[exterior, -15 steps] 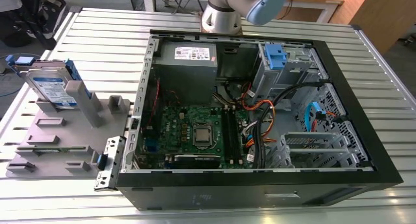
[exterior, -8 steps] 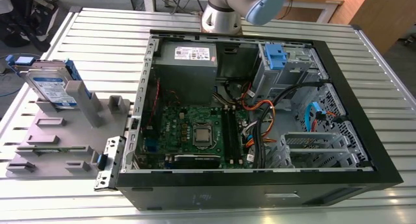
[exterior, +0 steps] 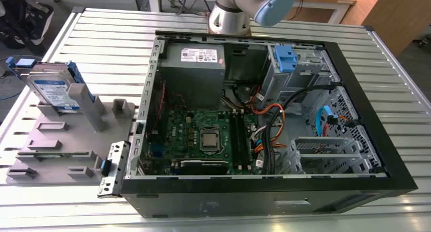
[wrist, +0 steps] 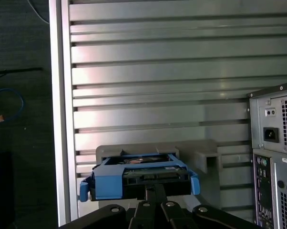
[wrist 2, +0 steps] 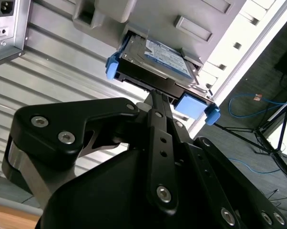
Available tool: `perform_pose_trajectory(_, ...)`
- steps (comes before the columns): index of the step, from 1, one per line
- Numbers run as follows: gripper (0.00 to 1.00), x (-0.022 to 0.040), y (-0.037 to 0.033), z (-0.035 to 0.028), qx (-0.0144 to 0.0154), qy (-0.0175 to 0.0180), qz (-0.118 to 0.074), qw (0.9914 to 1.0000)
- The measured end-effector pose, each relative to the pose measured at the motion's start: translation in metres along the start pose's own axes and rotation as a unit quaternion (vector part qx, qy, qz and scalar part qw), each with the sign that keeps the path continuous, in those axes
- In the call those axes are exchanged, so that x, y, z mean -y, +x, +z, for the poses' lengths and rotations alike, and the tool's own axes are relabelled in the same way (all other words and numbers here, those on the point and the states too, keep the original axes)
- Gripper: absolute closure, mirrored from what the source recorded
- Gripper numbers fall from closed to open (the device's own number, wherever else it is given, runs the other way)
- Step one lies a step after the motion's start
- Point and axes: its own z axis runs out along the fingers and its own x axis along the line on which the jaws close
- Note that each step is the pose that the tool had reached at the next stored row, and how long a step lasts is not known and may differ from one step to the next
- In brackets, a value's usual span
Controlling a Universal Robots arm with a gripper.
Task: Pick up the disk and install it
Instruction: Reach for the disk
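Note:
The disk (exterior: 57, 91) is a silver drive with a white-and-blue label and a blue bracket. It stands on edge in a slot of the grey fixture (exterior: 67, 141) at the exterior view's left. Both wrist views look at the disk (wrist 2: 165, 57) (wrist: 138, 174) from close up, still seated in that fixture. My gripper (wrist 2: 154, 95) (wrist: 153, 191) has its black fingers pressed together with nothing between them. The arm (exterior: 243, 10) holds the gripper close to the disk.
The open computer case (exterior: 377, 141) lies on the slatted metal table (exterior: 101, 35). Inside are a grey power-supply box (exterior: 194, 65), a motherboard (exterior: 202, 136), cables, a tall cage with a blue clip (exterior: 286, 58) and a perforated metal bay (exterior: 323, 151). A dark floor with cables lies past the table edge.

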Motion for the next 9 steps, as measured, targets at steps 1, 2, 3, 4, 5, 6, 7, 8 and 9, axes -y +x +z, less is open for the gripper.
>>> perform_pose_trajectory(1, 0.89, 0.0001, 0.0012, 0.0007, -0.0001, 0.0001, 0.0, 1.0)
perform_pose_trajectory(2, 0.89, 0.0002, 0.0023, 0.0015, -0.0003, 0.0002, 0.0, 1.0)
perform_pose_trajectory(3, 0.89, 0.0003, 0.0034, 0.0023, -0.0005, 0.0004, 0.0, 1.0)
perform_pose_trajectory(4, 0.89, 0.0005, 0.0043, 0.0031, -0.0006, 0.0005, 0.0, 1.0)
perform_pose_trajectory(5, 0.89, 0.0005, 0.0053, 0.0039, -0.0009, 0.0007, 0.0, 1.0)
perform_pose_trajectory(6, 0.89, 0.0006, 0.0061, 0.0048, -0.0012, 0.0008, 0.0, 1.0)
perform_pose_trajectory(7, 0.89, 0.0007, 0.0068, 0.0057, -0.0015, 0.0009, 0.0, 1.0)
perform_pose_trajectory(8, 0.89, 0.0008, 0.0074, 0.0064, -0.0018, 0.001, 0.0, 1.0)
perform_pose_trajectory(9, 0.89, 0.0009, 0.0078, 0.007, -0.0021, 0.0011, 0.0, 1.0)
